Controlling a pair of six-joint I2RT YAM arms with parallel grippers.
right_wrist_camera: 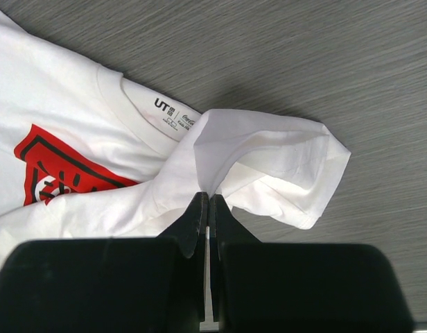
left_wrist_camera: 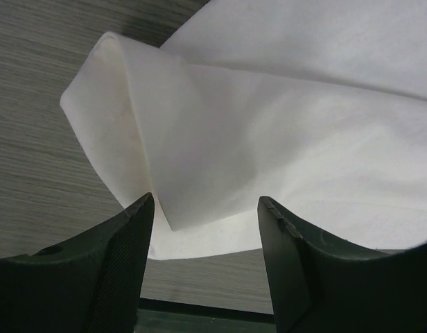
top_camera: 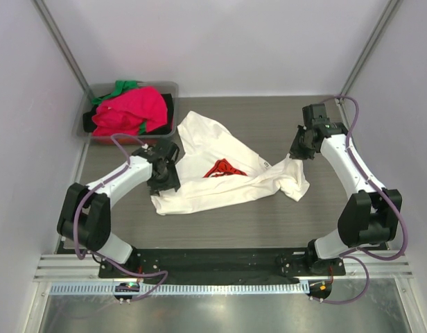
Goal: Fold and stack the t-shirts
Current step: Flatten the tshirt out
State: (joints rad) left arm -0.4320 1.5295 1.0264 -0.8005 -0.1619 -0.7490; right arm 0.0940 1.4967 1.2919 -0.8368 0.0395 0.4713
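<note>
Left gripper (left_wrist_camera: 206, 208) jaws wide apart over white tee (left_wrist_camera: 290, 139) folded edge, gripping nothing. Right gripper (right_wrist_camera: 208, 202) closed tight, pinching tee cloth.

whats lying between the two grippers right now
Only the white t-shirt: it stretches from the open left gripper to the right gripper pinching it, clear in the top view.
</note>
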